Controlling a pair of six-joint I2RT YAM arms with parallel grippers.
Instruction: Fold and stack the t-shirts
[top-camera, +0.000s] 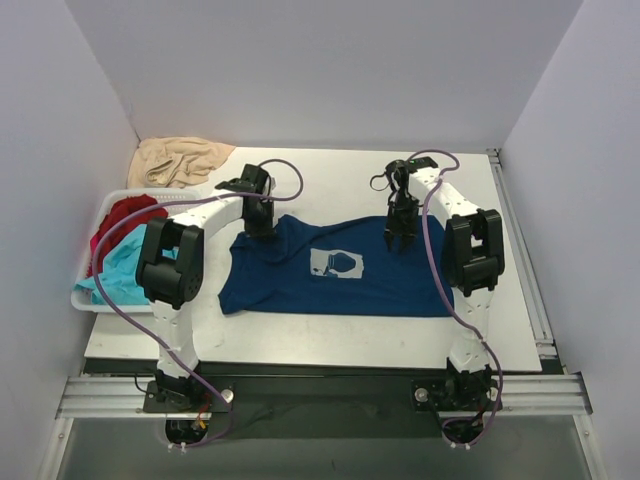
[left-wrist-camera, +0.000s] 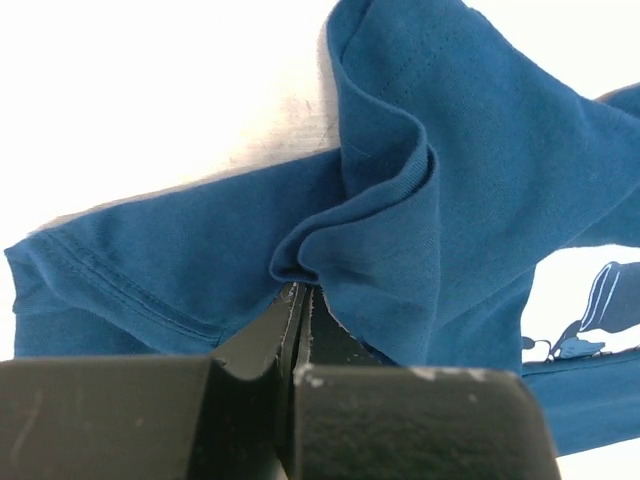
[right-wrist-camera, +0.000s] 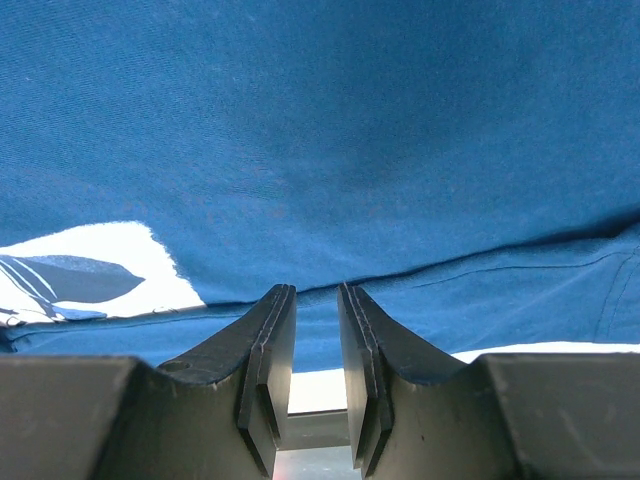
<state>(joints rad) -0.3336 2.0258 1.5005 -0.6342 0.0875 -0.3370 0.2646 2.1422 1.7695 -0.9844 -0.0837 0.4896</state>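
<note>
The navy t-shirt lies spread on the white table, its pale blue print facing up. My left gripper is at the shirt's far left corner. In the left wrist view it is shut on a bunched fold of the navy cloth. My right gripper is over the shirt, right of the print. In the right wrist view it is slightly open, its tips at a folded edge of the navy shirt, with no cloth between them. A red shirt and a turquoise shirt lie in the basket.
A white basket stands at the table's left edge. A tan cloth lies crumpled at the back left corner. White walls enclose the table on three sides. A metal rail runs along the right edge.
</note>
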